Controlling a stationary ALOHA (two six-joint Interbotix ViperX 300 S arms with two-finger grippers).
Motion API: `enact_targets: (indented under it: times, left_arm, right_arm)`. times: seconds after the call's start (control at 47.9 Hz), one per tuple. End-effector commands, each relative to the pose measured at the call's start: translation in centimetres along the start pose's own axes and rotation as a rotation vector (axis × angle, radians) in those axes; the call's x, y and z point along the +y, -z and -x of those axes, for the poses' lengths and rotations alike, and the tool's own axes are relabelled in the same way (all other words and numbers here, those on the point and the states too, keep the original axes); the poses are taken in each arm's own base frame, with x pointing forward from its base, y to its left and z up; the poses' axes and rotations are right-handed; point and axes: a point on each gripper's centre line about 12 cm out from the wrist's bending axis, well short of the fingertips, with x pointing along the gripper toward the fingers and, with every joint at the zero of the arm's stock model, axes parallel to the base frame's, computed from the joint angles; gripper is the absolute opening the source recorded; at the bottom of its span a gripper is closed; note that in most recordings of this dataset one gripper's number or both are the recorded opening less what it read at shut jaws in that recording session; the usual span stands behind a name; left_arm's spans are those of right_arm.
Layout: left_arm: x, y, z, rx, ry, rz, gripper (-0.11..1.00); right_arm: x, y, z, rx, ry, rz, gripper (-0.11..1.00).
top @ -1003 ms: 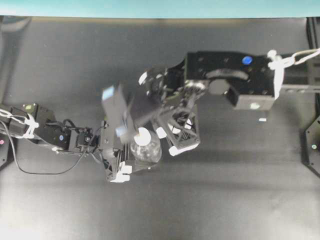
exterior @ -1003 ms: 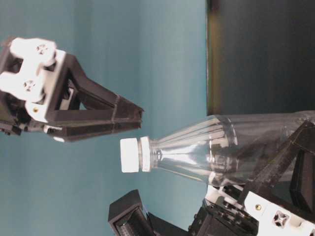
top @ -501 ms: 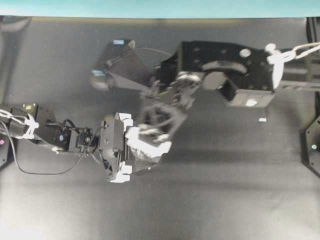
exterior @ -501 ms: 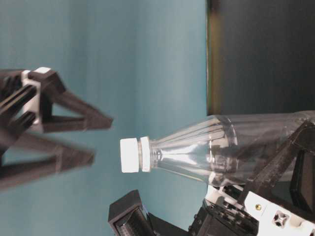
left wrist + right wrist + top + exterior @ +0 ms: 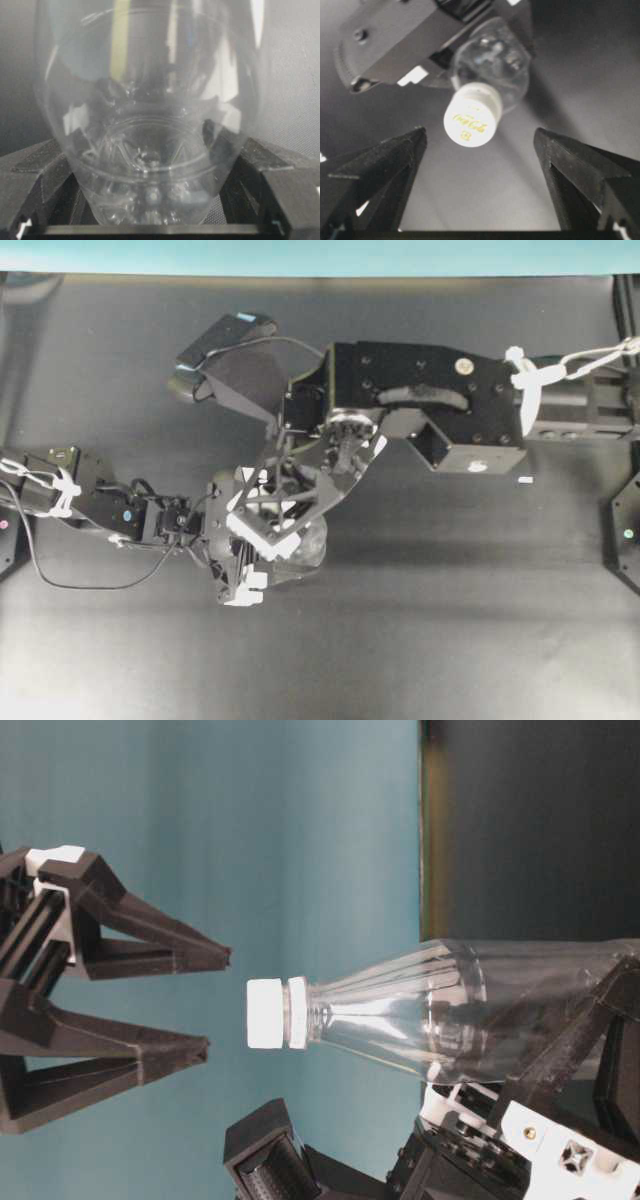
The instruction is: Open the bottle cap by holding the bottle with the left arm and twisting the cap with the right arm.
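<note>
Since a second ago the right gripper (image 5: pixel 215 1000) has turned at the wrist and spread its jaws wide; it now faces the bottle cap (image 5: pixel 266 1013) end-on from just beyond it, one fingertip to either side of the cap's line, touching nothing.

Nearest, in the left wrist view, the bottle (image 5: pixel 150 125) fills the frame: clear plastic, with nothing visible inside, its moulded base sitting between the black fingers (image 5: pixel 35 185) of the left gripper (image 5: pixel 150 220), which clasps the lower body from both sides. From the table-level view the bottle stands on the table (image 5: pixel 450 640), body held, neck free, the white cap screwed on above a white collar ring.

Farther off, the right wrist view looks down on the cap, where gold "Coca-Cola" script and a small mark beneath it can be read. A tiny white scrap (image 5: pixel 525 480) lies well apart on the dark table.
</note>
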Motion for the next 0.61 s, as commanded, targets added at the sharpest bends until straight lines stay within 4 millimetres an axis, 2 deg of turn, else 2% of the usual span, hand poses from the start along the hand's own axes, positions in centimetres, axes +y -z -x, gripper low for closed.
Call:
enact_targets:
  times: [0.0, 0.376, 0.48, 0.585]
  left_arm:
    - [-0.3, -0.2, -0.2, -0.004, 0.008, -0.006, 0.8]
    - [-0.3, -0.1, -0.1, -0.001, 0.008, -0.006, 0.8]
    - [-0.3, 0.0, -0.1, 0.002, 0.008, -0.006, 0.8]
    - [-0.3, 0.0, -0.1, 0.002, 0.008, -0.006, 0.8]
  right_arm:
    - [0.4, 0.1, 0.0, -0.003, 0.0, -0.003, 0.83]
    - [0.9, 0.3, -1.3, 0.018, 0.014, 0.008, 0.8]
    - [0.9, 0.4, -1.4, 0.02, 0.016, 0.011, 0.72]
    - [0.9, 0.5, -1.5, 0.023, 0.018, 0.017, 0.55]
